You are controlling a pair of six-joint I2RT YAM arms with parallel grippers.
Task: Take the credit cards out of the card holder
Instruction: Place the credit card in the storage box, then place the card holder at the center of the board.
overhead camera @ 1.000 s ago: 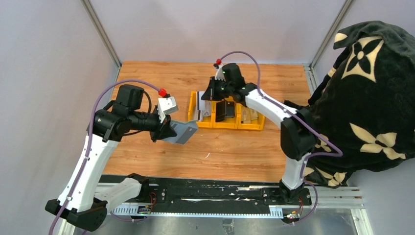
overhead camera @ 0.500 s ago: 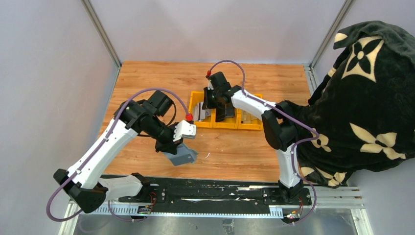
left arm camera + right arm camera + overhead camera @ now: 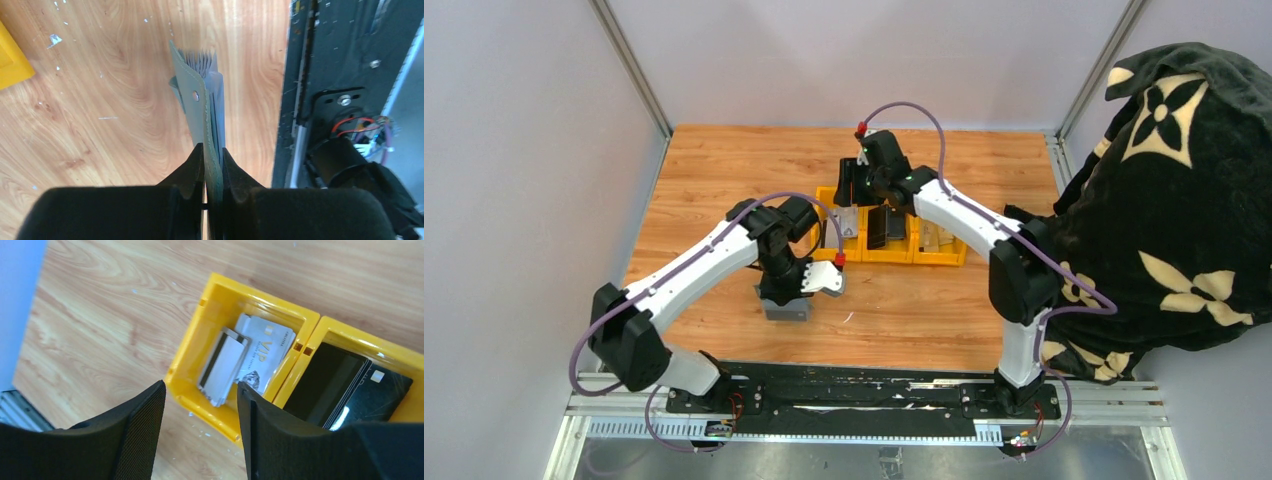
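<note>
Table (image 3: 100, 75): wood, strong grain, low satin sheen, flecked with white scuffs.
Bin (image 3: 192, 347): yellow plastic, glossy, bright glints along the rims.
Silver cards (image 3: 267, 345): smooth plastic, shiny.
Black cards (image 3: 325, 390): glossy, pale reflected streaks.
Card holder (image 3: 196, 107): matt grey-green, leather-like, stitched edge, small metal stud.
Left gripper (image 3: 212, 150): fingers (image 3: 192, 170) smooth matt black plastic.
Right gripper (image 3: 201, 387): fingers (image 3: 140, 430) matt black, finely pebbled face.
Blanket (image 3: 1184, 200): plush cloth, black and cream.

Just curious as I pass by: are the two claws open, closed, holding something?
Left gripper: closed on the card holder.
Right gripper: open, holding nothing, over the yellow bin.
</note>
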